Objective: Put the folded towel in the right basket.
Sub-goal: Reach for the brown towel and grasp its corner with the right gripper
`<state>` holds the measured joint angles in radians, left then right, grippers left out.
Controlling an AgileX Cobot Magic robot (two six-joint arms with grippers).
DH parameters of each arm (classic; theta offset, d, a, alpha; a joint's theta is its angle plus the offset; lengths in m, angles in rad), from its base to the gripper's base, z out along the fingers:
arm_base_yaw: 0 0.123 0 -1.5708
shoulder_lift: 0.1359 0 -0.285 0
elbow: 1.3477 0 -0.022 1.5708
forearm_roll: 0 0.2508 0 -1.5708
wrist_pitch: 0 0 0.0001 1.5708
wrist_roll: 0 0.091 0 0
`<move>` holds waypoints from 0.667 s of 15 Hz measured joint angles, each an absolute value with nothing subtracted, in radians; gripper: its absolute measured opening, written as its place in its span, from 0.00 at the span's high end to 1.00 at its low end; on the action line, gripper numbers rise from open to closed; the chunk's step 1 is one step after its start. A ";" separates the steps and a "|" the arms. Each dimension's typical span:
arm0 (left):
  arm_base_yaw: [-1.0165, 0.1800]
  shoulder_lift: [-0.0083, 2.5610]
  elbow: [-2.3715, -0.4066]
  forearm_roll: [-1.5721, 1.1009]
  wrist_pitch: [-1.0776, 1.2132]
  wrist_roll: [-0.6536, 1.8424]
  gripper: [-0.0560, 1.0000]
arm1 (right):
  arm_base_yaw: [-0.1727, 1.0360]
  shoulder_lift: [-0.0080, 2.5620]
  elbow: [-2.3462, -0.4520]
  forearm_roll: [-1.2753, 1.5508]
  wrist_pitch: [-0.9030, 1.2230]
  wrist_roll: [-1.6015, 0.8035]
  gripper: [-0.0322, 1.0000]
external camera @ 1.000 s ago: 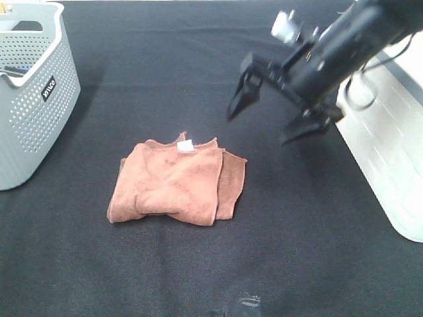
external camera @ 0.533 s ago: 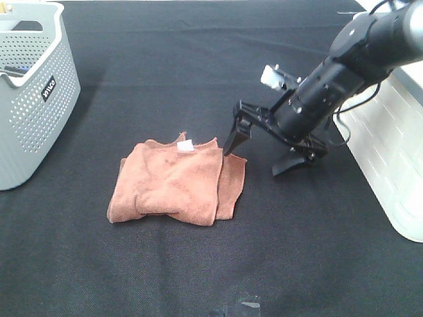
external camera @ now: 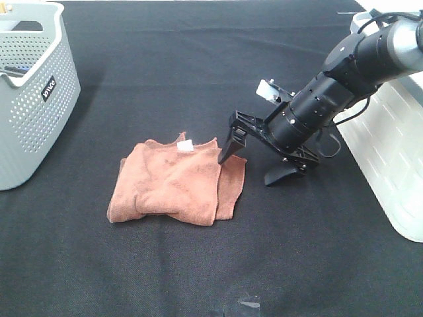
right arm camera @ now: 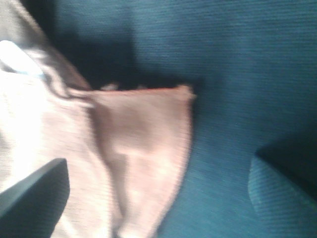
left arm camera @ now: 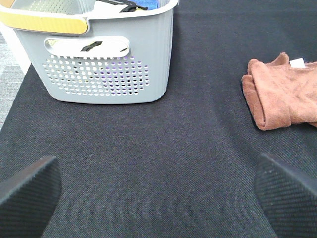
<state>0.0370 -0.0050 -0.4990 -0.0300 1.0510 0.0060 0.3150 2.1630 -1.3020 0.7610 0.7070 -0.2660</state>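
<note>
The folded brown towel [external camera: 177, 183] lies on the black table, a white tag at its far edge. My right gripper [external camera: 254, 166] is open and low over the towel's right edge, one fingertip [external camera: 227, 153] touching or just above the cloth, the other on the table to the right. The right wrist view shows the towel's edge [right arm camera: 143, 148] between the two fingers, blurred. The right basket [external camera: 390, 158] is white, at the right edge. My left gripper [left arm camera: 158, 193] is open and empty over bare table; the towel [left arm camera: 282, 94] lies ahead of it.
A grey perforated basket [external camera: 30, 92] stands at the far left, holding a few items; it also shows in the left wrist view [left arm camera: 99, 54]. A small shiny scrap [external camera: 241, 304] lies near the table's front edge.
My right gripper has come down and leftward from above the table to the towel's right edge, staying open. The towel and the left arm have not moved.
</note>
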 joint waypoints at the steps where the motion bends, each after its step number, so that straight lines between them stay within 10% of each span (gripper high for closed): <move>1: 0.037 -0.005 -0.499 -0.030 1.051 0.006 0.01 | 0.315 2.169 -1.303 0.798 0.709 -0.296 0.05; 10: 0.037 -0.005 -0.499 -0.030 1.051 0.006 0.01 | 0.408 2.224 -1.323 0.922 0.630 -0.332 0.06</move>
